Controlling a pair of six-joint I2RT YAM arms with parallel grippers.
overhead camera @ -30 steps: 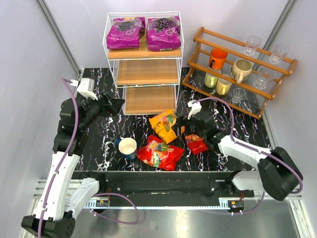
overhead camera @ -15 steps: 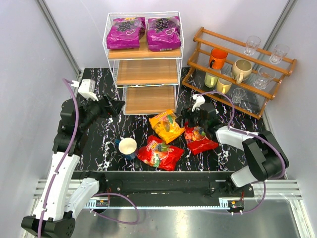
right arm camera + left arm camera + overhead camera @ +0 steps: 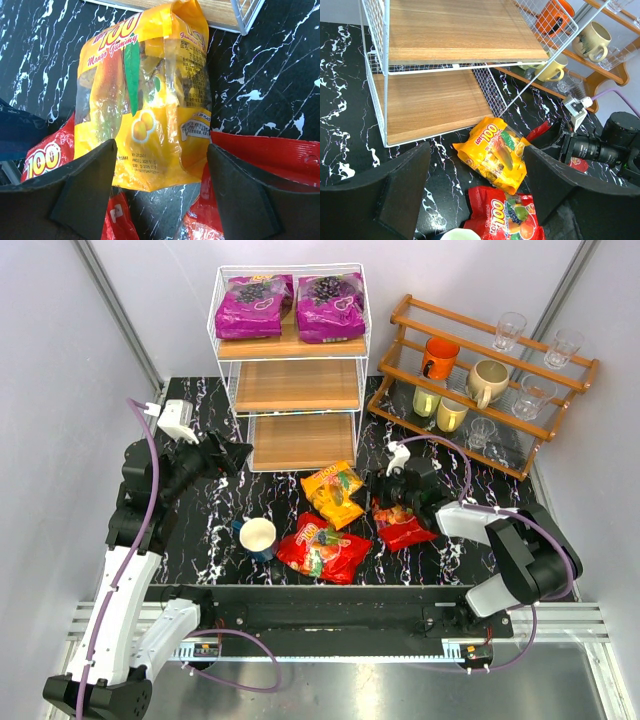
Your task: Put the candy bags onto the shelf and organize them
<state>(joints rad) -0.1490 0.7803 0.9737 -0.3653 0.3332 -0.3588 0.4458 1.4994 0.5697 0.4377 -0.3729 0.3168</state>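
Candy bags, top camera first: left purple bag (image 3: 254, 306) and right purple bag (image 3: 331, 306) lie side by side on the top board of the shelf (image 3: 290, 390). The other three are on the desk (image 3: 200, 530) in front of it. The orange bag (image 3: 335, 492) is closest to the shelf's foot. The big red bag (image 3: 322, 548) is just nearer the arm bases and touching it, and the small red bag (image 3: 402, 525) is off to the right. A cup (image 3: 258, 537) stands just left of the big red bag, and the mug rack (image 3: 480, 380) sits to the shelf's right.

My right gripper (image 3: 378, 485) is down low at the orange bag's right edge, by the top of the small red bag. From above I can't read its jaws. The right wrist camera settles it: jaws spread wide, one finger either side of the orange bag's near end, not closed on it. I can't tell if the fingers touch the plastic. That view also shows the orange bag's end with red plastic on both sides.

My left gripper (image 3: 232, 453) hangs above the desk by the shelf's front left corner, well apart from every bag. Its wrist camera shows the jaws wide open with nothing between them, looking past the two lower boards toward the orange bag and the right arm beyond. The purple bags are out of that view.
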